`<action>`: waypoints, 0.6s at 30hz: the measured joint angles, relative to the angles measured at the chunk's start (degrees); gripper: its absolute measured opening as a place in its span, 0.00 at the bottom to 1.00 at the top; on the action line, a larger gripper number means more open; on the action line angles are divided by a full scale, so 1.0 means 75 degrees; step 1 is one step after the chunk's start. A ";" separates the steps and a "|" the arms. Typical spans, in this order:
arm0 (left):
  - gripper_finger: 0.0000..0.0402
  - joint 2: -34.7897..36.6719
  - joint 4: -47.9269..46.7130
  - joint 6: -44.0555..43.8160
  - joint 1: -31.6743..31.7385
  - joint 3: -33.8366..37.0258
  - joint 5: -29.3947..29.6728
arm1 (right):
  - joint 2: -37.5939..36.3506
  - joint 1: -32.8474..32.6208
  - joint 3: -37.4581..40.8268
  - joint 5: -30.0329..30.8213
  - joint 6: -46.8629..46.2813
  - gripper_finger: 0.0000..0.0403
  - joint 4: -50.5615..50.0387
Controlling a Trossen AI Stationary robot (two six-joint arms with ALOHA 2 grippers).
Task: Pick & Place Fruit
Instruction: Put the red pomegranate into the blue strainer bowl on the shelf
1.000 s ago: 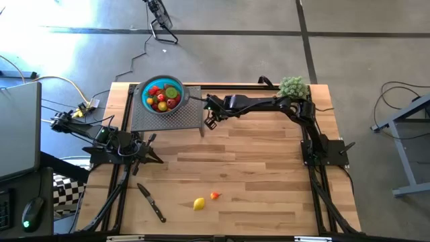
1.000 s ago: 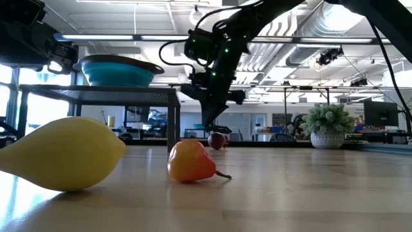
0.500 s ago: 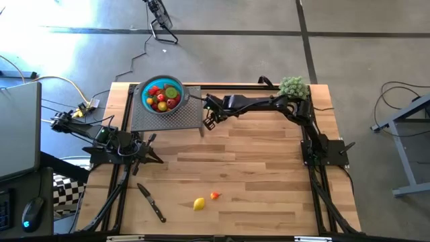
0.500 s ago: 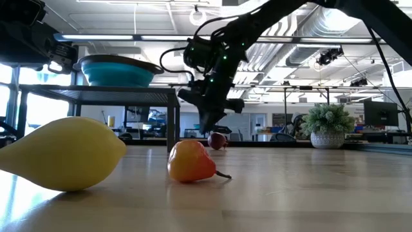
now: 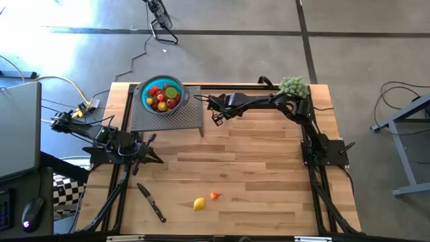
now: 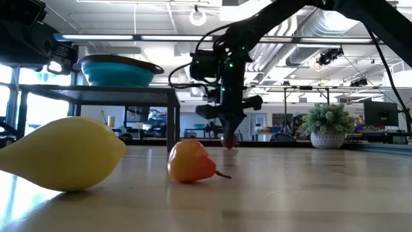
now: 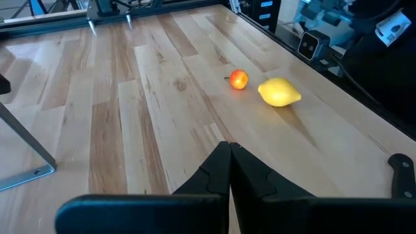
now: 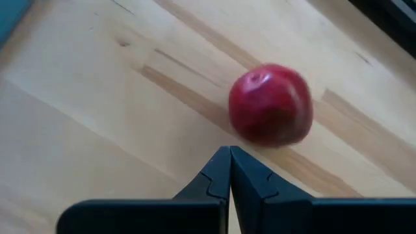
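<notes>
A: Start at the left. What is there?
B: The left pincer (image 5: 151, 158) rests over the left part of the tabletop (image 5: 255, 168), its fingers pressed together, holding nothing. A black-handled knife (image 5: 152, 202) lies nearer, toward the near left edge.

A: And the bowl?
B: The teal bowl (image 5: 162, 96) sits on a grey perforated stand (image 5: 168, 115) at the far left. It holds many small fruits (image 5: 161, 97), red, orange, yellow and lime green.

A: Any fruit loose on the wood?
B: Yes. A yellow lemon (image 5: 199, 203) and a small orange-red fruit (image 5: 215, 195) lie just beside each other near the near edge, apart from both arms. The low view shows them close up: lemon (image 6: 64, 153), orange-red fruit (image 6: 190, 162).

A: What about the right arm?
B: It reaches across the far side, and the right pincer (image 5: 217, 118) hangs just right of the stand, its fingers pressed together and empty. A dark red fruit (image 8: 270, 104) lies on the wood just beyond the fingertips, not touching them.

A: Farther right?
B: A fuzzy green plant ball (image 5: 293, 86) sits at the far right corner.
</notes>
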State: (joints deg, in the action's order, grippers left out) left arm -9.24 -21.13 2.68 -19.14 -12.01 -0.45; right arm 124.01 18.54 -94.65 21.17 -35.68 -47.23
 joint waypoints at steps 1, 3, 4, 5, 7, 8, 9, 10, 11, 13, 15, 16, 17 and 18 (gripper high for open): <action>0.00 -0.0001 -0.0005 0.0001 -0.0002 0.0000 -0.0003 | 0.0000 0.0011 -0.0003 0.0058 -0.0072 0.01 -0.0095; 0.00 -0.0002 0.0007 -0.0004 -0.0003 0.0000 -0.0003 | 0.0000 0.0032 -0.0004 0.0278 -0.0208 0.01 -0.0377; 0.00 0.0000 0.0001 -0.0026 -0.0003 0.0000 0.0000 | 0.0000 0.0037 -0.0003 0.0449 -0.0263 0.01 -0.0562; 0.00 0.0001 -0.0007 -0.0032 -0.0003 0.0000 -0.0003 | -0.0003 0.0047 -0.0003 0.0601 -0.0318 0.01 -0.0737; 0.00 -0.0001 -0.0001 -0.0054 -0.0002 0.0000 0.0000 | -0.0038 0.0085 -0.0003 0.0880 -0.0477 0.01 -0.1064; 0.00 0.0000 -0.0006 -0.0071 -0.0003 0.0000 -0.0003 | -0.0051 0.0085 -0.0003 0.0966 -0.0543 0.01 -0.1243; 0.00 0.0001 -0.0004 -0.0101 -0.0001 0.0000 -0.0003 | -0.0064 0.0086 -0.0003 0.0993 -0.0593 0.01 -0.1427; 0.00 0.0000 -0.0005 -0.0155 -0.0003 0.0000 -0.0001 | -0.0110 0.0094 -0.0003 0.0984 -0.0606 0.01 -0.1600; 0.00 0.0001 -0.0008 -0.0202 0.0000 0.0000 0.0000 | -0.0183 0.0093 0.0000 0.0967 -0.0578 0.01 -0.1780; 0.00 0.0001 -0.0008 -0.0225 -0.0003 0.0000 0.0000 | -0.0391 0.0065 0.0000 0.0974 -0.0177 0.01 -0.1925; 0.00 -0.0002 -0.0014 -0.0222 -0.0003 0.0000 -0.0003 | -0.0629 0.0059 -0.0005 0.0915 0.0470 0.01 -0.1846; 0.00 -0.0002 -0.0008 -0.0221 -0.0003 0.0000 -0.0002 | -0.0759 0.0060 -0.0006 0.0884 0.0892 0.01 -0.1806; 0.00 -0.0001 -0.0012 -0.0219 -0.0003 0.0000 0.0000 | -0.0903 0.0084 -0.0006 0.0777 0.1385 0.01 -0.1761; 0.00 0.0000 -0.0014 -0.0219 -0.0003 0.0000 -0.0003 | -0.1058 0.0122 -0.0006 0.0593 0.1972 0.01 -0.1675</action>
State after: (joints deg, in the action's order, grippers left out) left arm -9.24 -21.24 1.04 -19.16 -12.01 -0.47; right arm 116.07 19.46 -94.70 25.62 -20.90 -59.80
